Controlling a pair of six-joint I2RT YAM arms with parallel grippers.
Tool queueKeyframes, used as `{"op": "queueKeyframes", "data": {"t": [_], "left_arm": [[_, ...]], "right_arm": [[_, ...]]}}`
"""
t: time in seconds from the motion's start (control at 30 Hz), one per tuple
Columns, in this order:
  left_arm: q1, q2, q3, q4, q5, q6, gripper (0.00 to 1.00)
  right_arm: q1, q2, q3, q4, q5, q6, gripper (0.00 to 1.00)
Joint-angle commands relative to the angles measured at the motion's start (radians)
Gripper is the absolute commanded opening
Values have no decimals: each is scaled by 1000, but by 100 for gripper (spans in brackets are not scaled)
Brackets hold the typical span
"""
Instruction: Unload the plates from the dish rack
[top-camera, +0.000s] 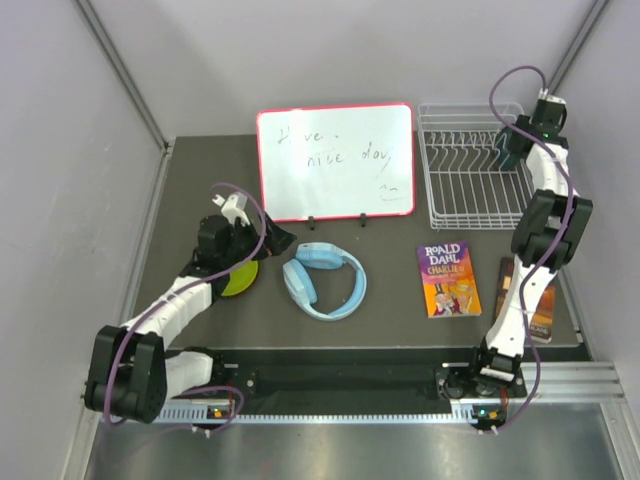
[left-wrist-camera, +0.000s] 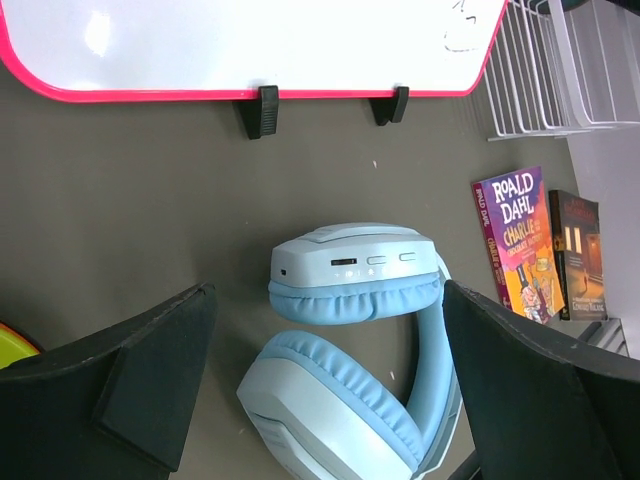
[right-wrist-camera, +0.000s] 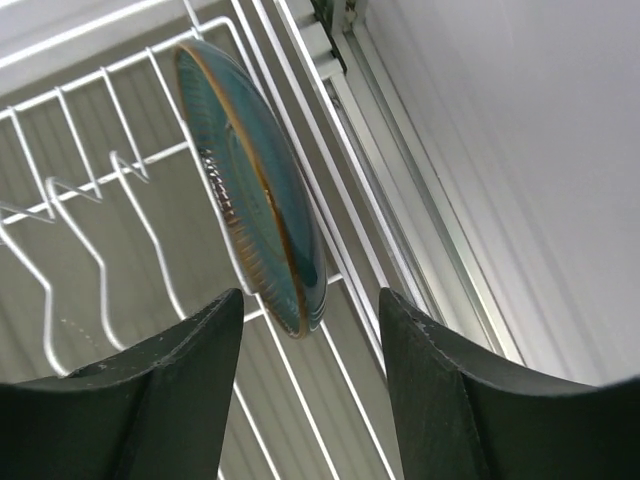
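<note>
The white wire dish rack (top-camera: 462, 172) stands at the back right; it also shows in the right wrist view (right-wrist-camera: 100, 200). A dark green plate (right-wrist-camera: 250, 180) stands on edge at the rack's right end. My right gripper (right-wrist-camera: 310, 300) is open, its jaws either side of the plate's lower edge without touching it. In the top view that gripper (top-camera: 508, 150) hides part of the plate. A yellow-green plate (top-camera: 240, 278) lies flat on the table under my left arm. My left gripper (left-wrist-camera: 328, 300) is open and empty above the headphones. The dark red and orange plates are out of view.
A red-framed whiteboard (top-camera: 335, 160) stands at the back centre. Blue headphones (top-camera: 325, 280) lie mid-table. A purple Roald Dahl book (top-camera: 448, 277) and a dark book (top-camera: 522, 300) lie at the right. Grey walls close in both sides.
</note>
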Motion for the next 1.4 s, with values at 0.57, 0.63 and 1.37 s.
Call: {"op": "queueKeyframes", "data": {"t": [0.57,0.63,1.37], "left_arm": [[-4,57,3,62,-21,44,99],[-4,62,1,63,-25,44,99],[-4,42,-4,57,-34,44,99]], "right_arm": [[-21,95,132,54,-62,-34,4],[-15,74,106,72,-43,-40,0],[45,-314,-273,396,256,-124,0]]}}
